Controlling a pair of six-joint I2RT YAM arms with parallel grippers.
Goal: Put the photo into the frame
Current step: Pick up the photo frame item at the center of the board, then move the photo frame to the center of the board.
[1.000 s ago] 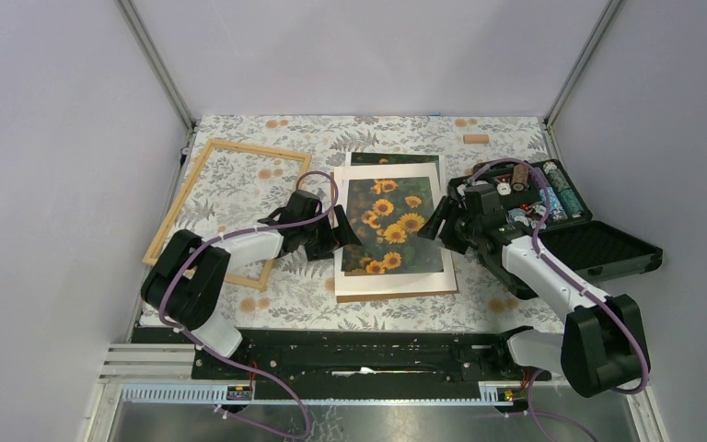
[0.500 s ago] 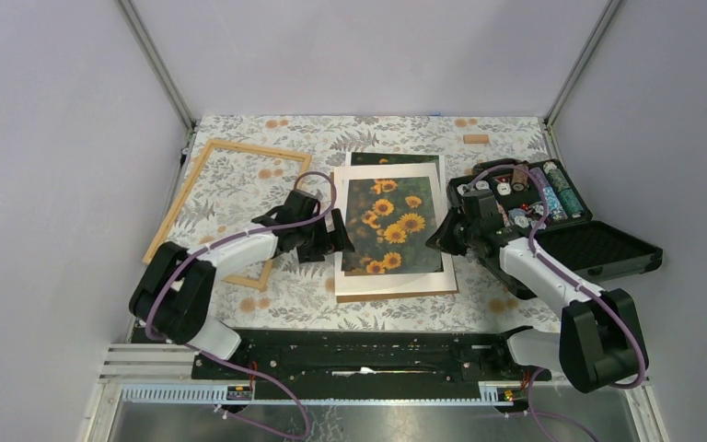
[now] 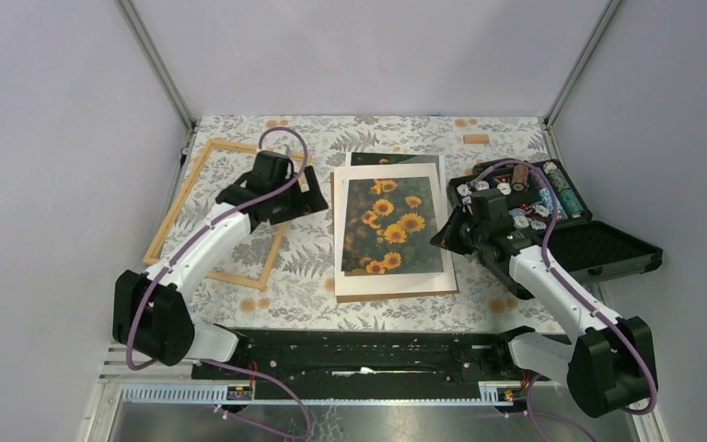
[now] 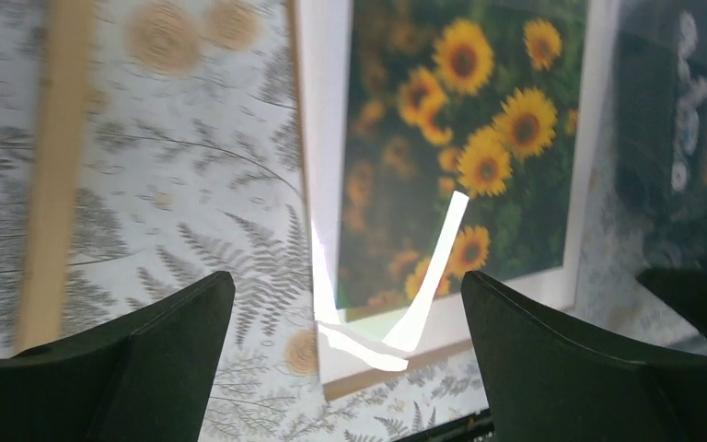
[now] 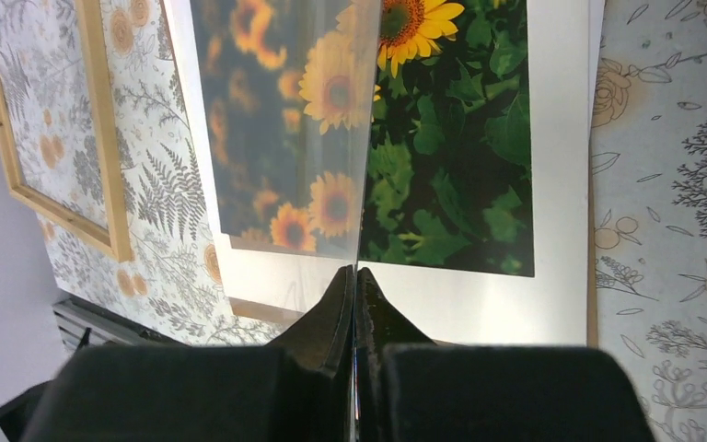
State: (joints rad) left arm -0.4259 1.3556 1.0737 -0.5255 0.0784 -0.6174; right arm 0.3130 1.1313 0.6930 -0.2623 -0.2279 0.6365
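The photo point(image 3: 391, 221) of sunflowers lies in the middle of the table under a white mat point(image 3: 342, 276), on a brown backing board point(image 3: 396, 296). My right gripper point(image 3: 449, 235) is at the stack's right edge. In the right wrist view the gripper point(image 5: 356, 276) is shut on the edge of a clear pane point(image 5: 285, 138), which stands tilted over the photo point(image 5: 460, 166). The light wood frame point(image 3: 177, 198) lies to the left. My left gripper point(image 3: 308, 198) is open with nothing in it, raised over the frame's right rail. From the left wrist the gripper point(image 4: 345, 304) looks at the photo point(image 4: 460, 138) and the pane's bright edge point(image 4: 433, 267).
An open black case point(image 3: 598, 249) with small items stands at the right, close behind my right arm. A small wooden block point(image 3: 475, 139) lies at the back right. A second sunflower print point(image 3: 396, 158) sticks out behind the stack. The frame's rail point(image 4: 55, 166) shows at the left.
My right gripper has closed on the clear pane at the stack's right edge. My left arm has lifted away from the stack's left edge and swung back-left over the frame, staying open.
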